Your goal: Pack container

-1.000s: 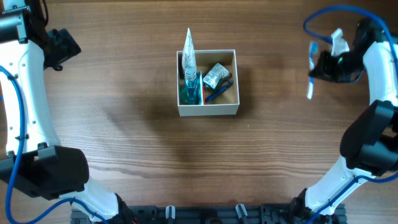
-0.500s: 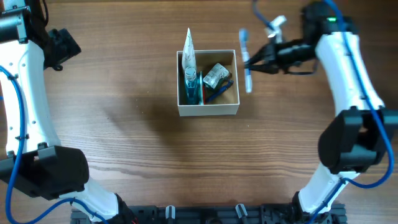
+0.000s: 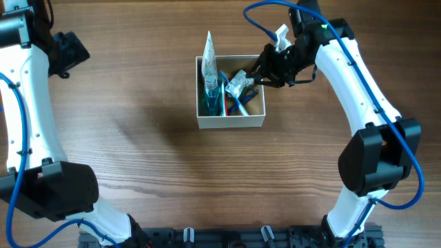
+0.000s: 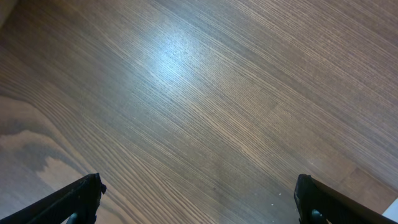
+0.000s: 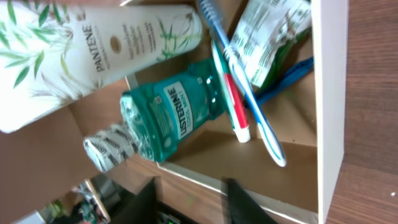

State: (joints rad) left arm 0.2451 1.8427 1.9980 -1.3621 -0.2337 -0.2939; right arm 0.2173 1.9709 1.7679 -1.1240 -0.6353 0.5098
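Placing step, looks near done. The container [image 3: 231,122] sits mid-table. The toothbrush [image 5: 249,106] lies inside it, slanted to the right of the Listerine bottle [image 5: 168,118], beside the Pantene tube [image 5: 93,50] and a green-white packet [image 5: 267,37]. My right gripper [image 5: 193,199] hovers at the box's right rim, jaws apart with nothing between them; the brush is not in my grip. My left gripper [image 4: 199,196] is spread wide over the table [image 4: 186,93], well away and empty. Next I judge: lift the right straight up, clear of the rim, no snagging the brush.
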